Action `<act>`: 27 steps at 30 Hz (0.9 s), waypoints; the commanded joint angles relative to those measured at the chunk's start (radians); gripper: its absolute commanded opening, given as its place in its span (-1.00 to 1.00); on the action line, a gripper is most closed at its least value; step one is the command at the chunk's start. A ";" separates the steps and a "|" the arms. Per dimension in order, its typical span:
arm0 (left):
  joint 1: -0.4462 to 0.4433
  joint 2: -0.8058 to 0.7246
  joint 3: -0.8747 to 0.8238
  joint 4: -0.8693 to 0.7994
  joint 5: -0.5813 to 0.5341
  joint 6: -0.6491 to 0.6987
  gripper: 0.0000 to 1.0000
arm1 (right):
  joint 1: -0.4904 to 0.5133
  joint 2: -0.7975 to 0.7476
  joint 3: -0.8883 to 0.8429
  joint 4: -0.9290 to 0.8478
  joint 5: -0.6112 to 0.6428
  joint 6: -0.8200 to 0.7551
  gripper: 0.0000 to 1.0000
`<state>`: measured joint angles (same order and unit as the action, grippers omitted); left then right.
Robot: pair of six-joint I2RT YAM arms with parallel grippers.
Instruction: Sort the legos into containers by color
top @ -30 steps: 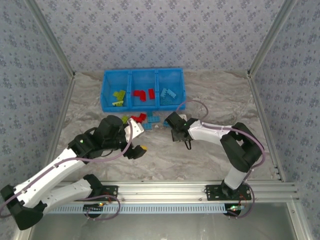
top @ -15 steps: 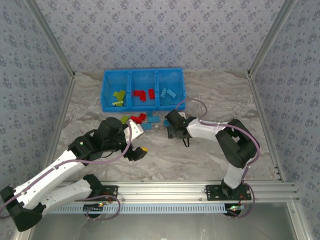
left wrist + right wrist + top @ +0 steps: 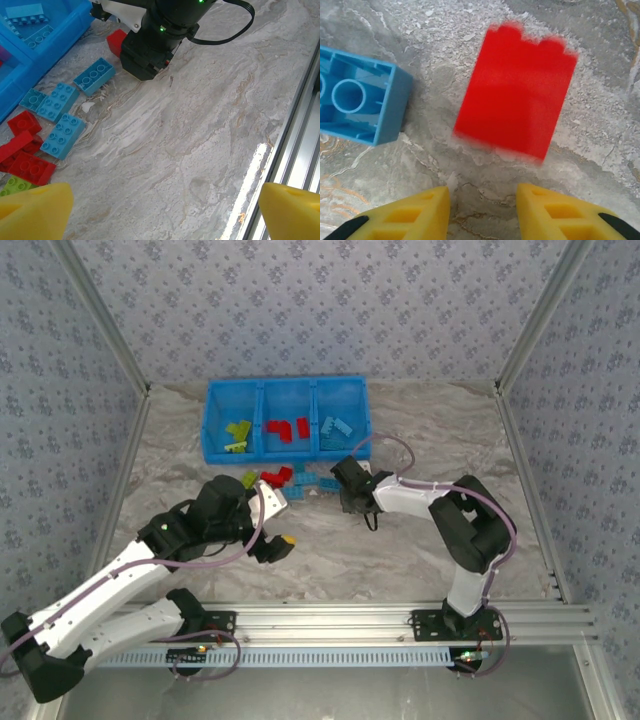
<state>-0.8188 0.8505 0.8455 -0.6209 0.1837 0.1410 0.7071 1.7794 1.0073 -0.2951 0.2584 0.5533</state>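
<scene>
The blue bin (image 3: pixel 286 390) holds lime green legos (image 3: pixel 238 433) in its left compartment, red ones (image 3: pixel 287 428) in the middle and light blue ones (image 3: pixel 337 426) on the right. Loose red (image 3: pixel 278 477), light blue (image 3: pixel 310 483) and green (image 3: pixel 250 478) legos lie on the table in front of it. My right gripper (image 3: pixel 482 200) points down at the table, fingers a little apart with nothing between them. A red brick (image 3: pixel 517 92) lies just beyond its tips, with a light blue brick (image 3: pixel 357 95) to the left. My left gripper (image 3: pixel 162 210) hovers wide open over bare table.
In the left wrist view the right gripper's black head (image 3: pixel 145 55) stands beside a red brick (image 3: pixel 116 41), with light blue bricks (image 3: pixel 60 115) and red ones (image 3: pixel 25 155) left of it. The aluminium rail (image 3: pixel 340 620) runs along the near edge. Patterned walls enclose the table.
My right gripper has shifted slightly toward the bin and the loose bricks. The left arm has barely moved and stays open.
</scene>
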 commanded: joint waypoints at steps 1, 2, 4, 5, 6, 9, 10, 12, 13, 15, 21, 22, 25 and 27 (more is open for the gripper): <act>-0.006 -0.029 -0.008 0.054 0.000 -0.019 0.92 | 0.031 -0.097 -0.036 -0.006 0.040 -0.005 -0.19; -0.006 -0.036 -0.009 0.062 -0.004 -0.027 0.92 | 0.039 -0.140 -0.049 -0.003 0.054 -0.012 -0.19; -0.006 -0.052 -0.014 0.077 -0.024 -0.041 0.92 | 0.051 -0.205 -0.067 0.010 0.068 -0.034 -0.18; -0.005 -0.060 -0.017 0.082 -0.041 -0.048 0.93 | 0.050 -0.221 -0.064 0.007 0.071 -0.041 -0.18; -0.005 -0.065 -0.016 0.086 -0.058 -0.052 0.93 | 0.050 -0.232 -0.054 0.000 0.075 -0.046 -0.18; -0.006 -0.081 -0.015 0.083 -0.083 -0.059 0.93 | 0.038 -0.219 -0.019 -0.014 0.086 -0.054 0.11; -0.004 -0.084 -0.017 0.084 -0.088 -0.061 0.93 | 0.024 -0.198 0.000 -0.026 0.087 -0.041 0.21; -0.005 -0.091 -0.023 0.089 -0.101 -0.068 0.94 | -0.004 -0.147 0.046 -0.053 0.098 -0.006 0.26; -0.006 -0.091 -0.025 0.088 -0.105 -0.070 0.94 | -0.012 -0.126 0.061 -0.056 0.112 0.006 0.28; -0.005 -0.092 -0.028 0.083 -0.109 -0.079 0.94 | -0.042 -0.077 0.096 -0.064 0.125 0.036 0.40; -0.006 -0.097 -0.043 0.085 -0.117 -0.089 0.95 | -0.087 0.046 0.177 -0.079 0.120 0.139 0.73; -0.005 -0.097 -0.044 0.084 -0.119 -0.089 0.95 | -0.092 0.066 0.216 -0.085 0.129 0.155 0.72; -0.004 -0.097 -0.045 0.084 -0.124 -0.085 0.96 | -0.104 0.118 0.250 -0.082 0.117 0.193 0.62; -0.005 -0.099 -0.048 0.084 -0.127 -0.080 0.96 | -0.112 0.148 0.266 -0.069 0.097 0.209 0.52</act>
<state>-0.8196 0.7658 0.7956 -0.5526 0.0731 0.0624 0.6075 1.8877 1.2354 -0.3466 0.3519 0.6960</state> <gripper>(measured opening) 0.978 0.780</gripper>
